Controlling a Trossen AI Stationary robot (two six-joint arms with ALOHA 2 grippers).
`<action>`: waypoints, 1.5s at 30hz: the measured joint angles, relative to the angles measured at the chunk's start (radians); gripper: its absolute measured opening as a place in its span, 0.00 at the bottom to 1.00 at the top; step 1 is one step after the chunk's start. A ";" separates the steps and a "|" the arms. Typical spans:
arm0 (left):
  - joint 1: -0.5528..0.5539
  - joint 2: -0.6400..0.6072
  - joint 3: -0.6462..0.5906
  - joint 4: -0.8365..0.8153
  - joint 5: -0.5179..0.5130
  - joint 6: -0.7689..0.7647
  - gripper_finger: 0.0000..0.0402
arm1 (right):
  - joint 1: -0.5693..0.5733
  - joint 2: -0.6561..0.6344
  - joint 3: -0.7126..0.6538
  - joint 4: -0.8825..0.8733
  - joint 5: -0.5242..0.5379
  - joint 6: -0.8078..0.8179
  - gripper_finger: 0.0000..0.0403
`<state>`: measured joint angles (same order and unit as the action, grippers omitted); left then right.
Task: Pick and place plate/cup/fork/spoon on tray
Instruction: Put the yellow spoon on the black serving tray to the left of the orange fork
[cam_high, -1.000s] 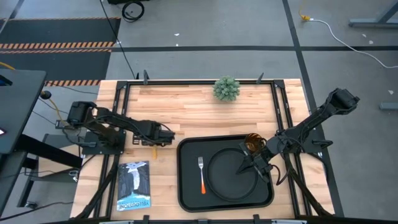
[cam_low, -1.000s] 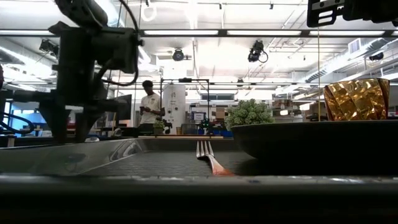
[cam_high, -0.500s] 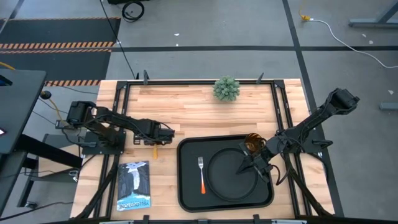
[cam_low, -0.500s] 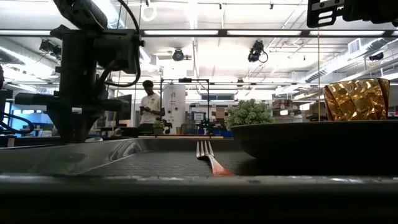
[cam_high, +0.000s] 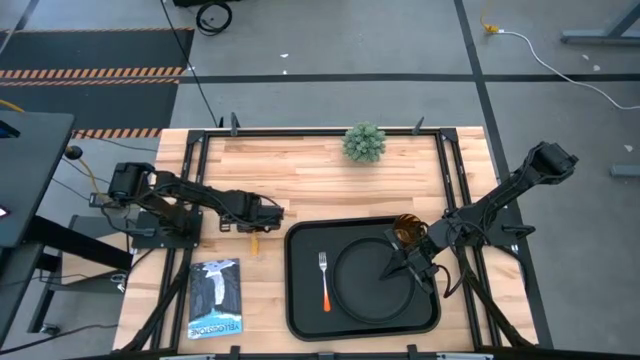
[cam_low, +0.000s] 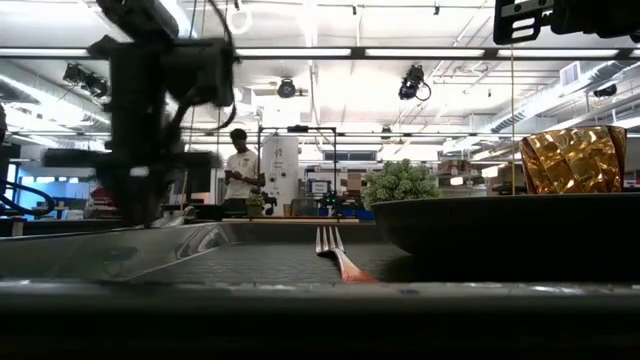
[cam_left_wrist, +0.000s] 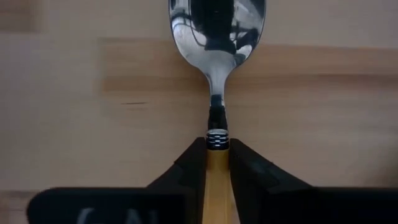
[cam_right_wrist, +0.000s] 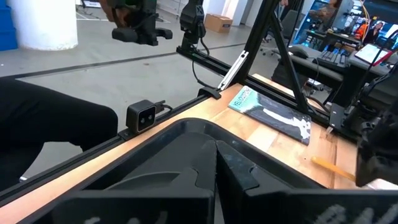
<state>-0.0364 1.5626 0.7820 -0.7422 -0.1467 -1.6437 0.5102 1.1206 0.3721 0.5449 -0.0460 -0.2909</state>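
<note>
jaws pinched on the spoon handle at left, pressed together over the plate at right

jaws of the left gripper (cam_left_wrist: 217, 163) pinch the yellow-orange handle of the spoon (cam_left_wrist: 216, 37), one finger on each side just behind the black collar where the handle meets the metal neck. the spoon's silver bowl points away from the wrist over bare wood. from above, this gripper (cam_high: 256, 222) sits over the wooden table (cam_high: 300, 170) just left of the tray's far left corner, with the spoon's (cam_high: 253, 241) handle showing as a short orange stroke under it.

jaws of the right gripper (cam_right_wrist: 216, 163) look pressed together, with no thing seen between them; they sit well above the dark plate, and in the overhead view that gripper (cam_high: 394, 268) reaches over the right part of the plate.

going by size: the tray (cam_high: 300, 300), a black rectangle with rounded corners, lies at the near middle of the table. the plate (cam_high: 365, 285), round and black, sits inside the tray on its right half. a blue booklet (cam_high: 215, 298) lies flat on the wood left of the tray. a small green potted plant (cam_high: 364, 142) stands at the far edge of the table, well apart from the rest. the cup (cam_high: 407, 229), amber and translucent, stands upright in the tray's far right corner, just beside the plate's rim. the fork (cam_high: 324, 280) lies in the tray left of the plate, tines toward the far side, red-orange handle toward the near edge.

at table height the fork's (cam_low: 335, 252) tines point across the tray floor, and the cup (cam_low: 572, 160) shows above the plate's (cam_low: 500, 225) rim.
</note>
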 joint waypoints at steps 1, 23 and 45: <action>0.000 -0.004 0.012 0.005 -0.009 0.006 0.14 | 0.000 0.000 0.000 0.000 0.000 0.000 0.03; -0.163 0.040 0.318 0.056 -0.174 -0.062 0.15 | 0.000 0.000 0.000 -0.001 0.000 0.022 0.03; -0.315 0.463 0.860 -0.027 -0.199 -0.075 0.14 | 0.000 0.000 0.000 -0.010 0.000 0.026 0.03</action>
<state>-0.3511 2.0256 1.6415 -0.7688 -0.3461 -1.7187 0.5106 1.1210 0.3721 0.5347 -0.0463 -0.2646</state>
